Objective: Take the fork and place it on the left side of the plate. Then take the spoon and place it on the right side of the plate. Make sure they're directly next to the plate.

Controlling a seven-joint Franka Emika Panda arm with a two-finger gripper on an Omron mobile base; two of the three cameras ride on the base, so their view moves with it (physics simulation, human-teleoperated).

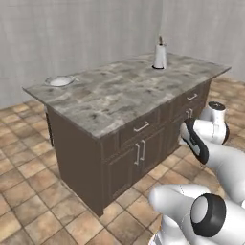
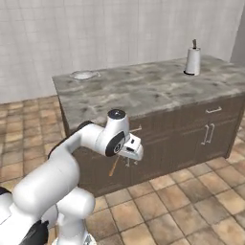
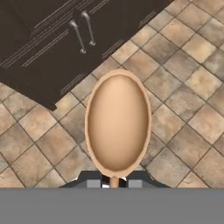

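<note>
We have the end effector (image 2: 128, 154) closed narrow on the spoon (image 3: 117, 123), pinching its thin handle right at the neck, and in the hand view the bowl fills the middle, hollow toward the camera, with floor tiles (image 3: 183, 127) and cabinet doors (image 3: 65, 48) beyond it. In the right base view the spoon hangs off the hand as a thin brown line slanting down and left, low in front of the cabinets, below bench (image 2: 158, 88) height. The plate (image 2: 83, 75) sits on the far left corner of the bench, up and away from the hand, so we judge a lift and a long reach come next. A paper towel roll (image 2: 192, 61) stands at the other end.
</note>
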